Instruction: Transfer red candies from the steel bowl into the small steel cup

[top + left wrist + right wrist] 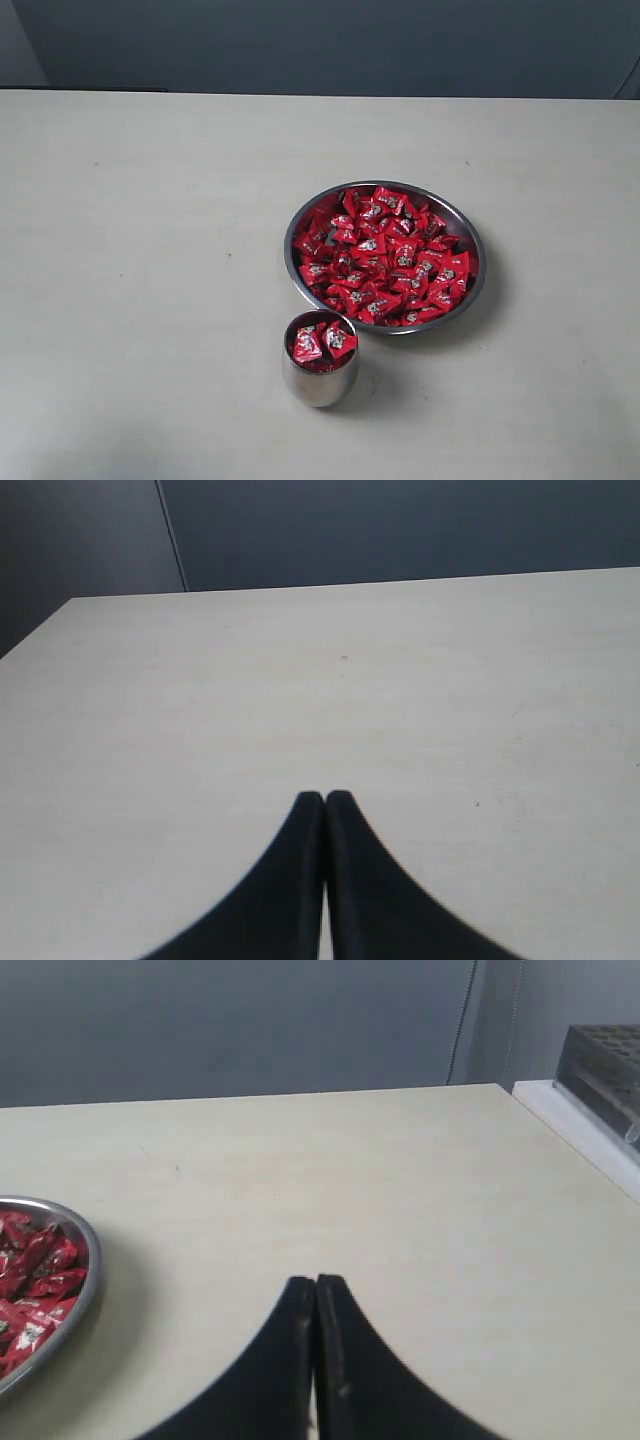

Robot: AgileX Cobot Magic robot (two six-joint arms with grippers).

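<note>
The steel bowl (474, 285) sits right of the table's middle, heaped with red candies (385, 258). Just in front of it stands the small steel cup (319, 384), upright, with a few red candies (322, 341) inside. No arm shows in the exterior view. In the left wrist view my left gripper (324, 798) is shut with nothing in it, above bare table. My right gripper (316, 1282) is shut and empty too, over bare table beside the steel bowl (88, 1270), whose rim and some red candies (32, 1265) show at the edge of that view.
The pale table (150, 250) ends at a dark wall at the back. In the right wrist view a white ledge (575, 1135) with a dark perforated rack (605, 1060) runs along the table's side edge.
</note>
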